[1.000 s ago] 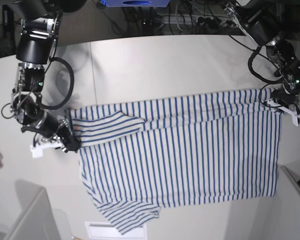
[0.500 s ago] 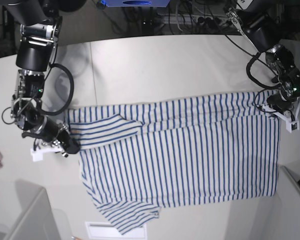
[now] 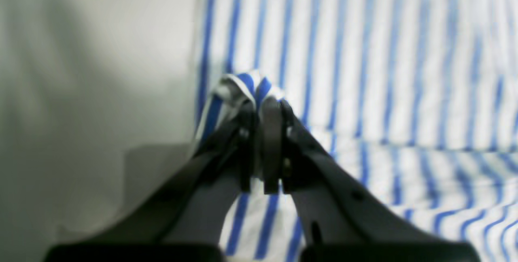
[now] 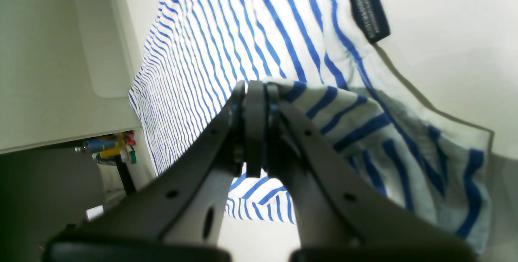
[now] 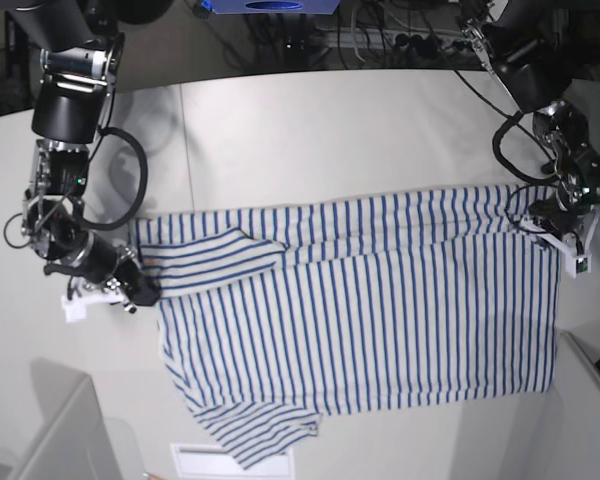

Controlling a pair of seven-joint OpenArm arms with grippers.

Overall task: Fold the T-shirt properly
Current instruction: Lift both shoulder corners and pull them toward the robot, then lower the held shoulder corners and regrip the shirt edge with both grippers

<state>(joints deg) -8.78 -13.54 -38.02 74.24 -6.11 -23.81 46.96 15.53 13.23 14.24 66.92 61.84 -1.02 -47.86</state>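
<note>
One T-shirt is all I'm working with, white with thin blue stripes, spread broad and mostly flat across the pale desk, stripes running across it in the base view. I see a sleeve doubled over onto the body near my right arm, and another sleeve poking out at the near edge. Both arms have it pinched at opposite corners of the far edge.

Right gripper: jaws clenched on a fold of striped cloth, which bunches and drapes off to the right of the jaws in the wrist view. Just beyond the jaws and to their right, I can see the small dark tag at the cloth's edge, lying against bare desk. Past the jaws to the left the stripes stretch away toward the desk's border.

Left gripper: jaws clamped tight on a small puckered peak of fabric right at the shirt's edge. It's blurry, but the cloth clearly rises into the jaws. Bare desk sits left of the jaws, striped fabric fills everything to the right and ahead.
</note>
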